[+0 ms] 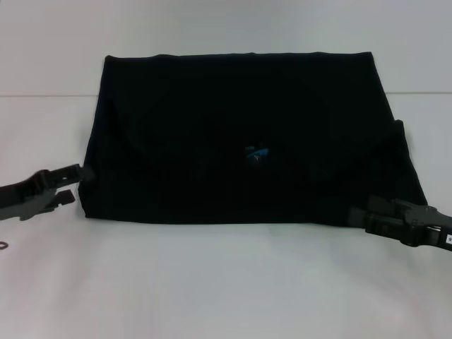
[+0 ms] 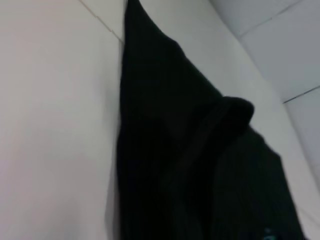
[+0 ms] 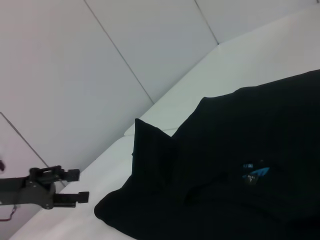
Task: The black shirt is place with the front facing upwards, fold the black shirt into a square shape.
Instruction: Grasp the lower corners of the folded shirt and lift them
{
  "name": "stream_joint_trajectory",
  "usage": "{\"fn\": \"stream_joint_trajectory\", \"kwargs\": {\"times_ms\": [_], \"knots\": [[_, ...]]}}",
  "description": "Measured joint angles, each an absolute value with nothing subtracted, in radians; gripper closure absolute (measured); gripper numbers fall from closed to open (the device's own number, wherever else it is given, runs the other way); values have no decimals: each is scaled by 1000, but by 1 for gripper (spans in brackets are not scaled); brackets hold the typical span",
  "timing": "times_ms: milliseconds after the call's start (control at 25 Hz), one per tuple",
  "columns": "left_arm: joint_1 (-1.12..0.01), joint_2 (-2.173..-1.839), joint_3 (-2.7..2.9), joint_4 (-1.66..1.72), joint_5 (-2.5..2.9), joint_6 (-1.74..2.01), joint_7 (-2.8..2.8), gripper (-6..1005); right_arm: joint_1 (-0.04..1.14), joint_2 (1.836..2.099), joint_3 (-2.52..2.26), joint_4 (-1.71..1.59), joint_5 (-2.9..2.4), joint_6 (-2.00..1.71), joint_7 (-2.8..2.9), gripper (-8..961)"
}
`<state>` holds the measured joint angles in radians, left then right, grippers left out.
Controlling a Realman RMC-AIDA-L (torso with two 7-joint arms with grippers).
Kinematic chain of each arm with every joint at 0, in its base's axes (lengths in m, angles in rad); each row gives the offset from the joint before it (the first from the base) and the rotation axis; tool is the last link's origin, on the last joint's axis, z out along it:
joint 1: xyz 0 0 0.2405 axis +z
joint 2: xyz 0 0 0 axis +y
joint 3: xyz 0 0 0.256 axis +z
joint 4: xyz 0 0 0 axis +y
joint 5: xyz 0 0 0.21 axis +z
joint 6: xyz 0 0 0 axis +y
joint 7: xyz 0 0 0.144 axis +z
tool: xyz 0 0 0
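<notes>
The black shirt (image 1: 233, 134) lies folded into a wide rectangle in the middle of the white table, with its blue mark (image 1: 256, 154) showing on top. Small lettering shows. My left gripper (image 1: 73, 185) is open just outside the shirt's near left corner, low over the table and holding nothing. It also shows far off in the right wrist view as the left gripper (image 3: 77, 186), fingers apart. My right gripper (image 1: 366, 215) is at the shirt's near right corner, its tips above the cloth's edge, fingers apart. The left wrist view looks along the shirt (image 2: 190, 150) and its folded layers.
The white table (image 1: 226, 282) stretches bare in front of the shirt. A seam line (image 1: 42, 94) crosses the surface behind it. White wall panels (image 3: 100, 60) rise beyond the table.
</notes>
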<state>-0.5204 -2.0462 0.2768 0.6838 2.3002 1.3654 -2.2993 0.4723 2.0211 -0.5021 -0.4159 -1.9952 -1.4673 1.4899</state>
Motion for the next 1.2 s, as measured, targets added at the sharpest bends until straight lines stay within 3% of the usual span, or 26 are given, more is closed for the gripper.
{"fn": "stream_joint_trajectory", "kwargs": {"times_ms": [1200], "knots": [[-561, -2058, 416, 628, 2306, 1187, -2276, 159, 489, 2034, -529, -416, -1999, -1453, 1497, 41]]}}
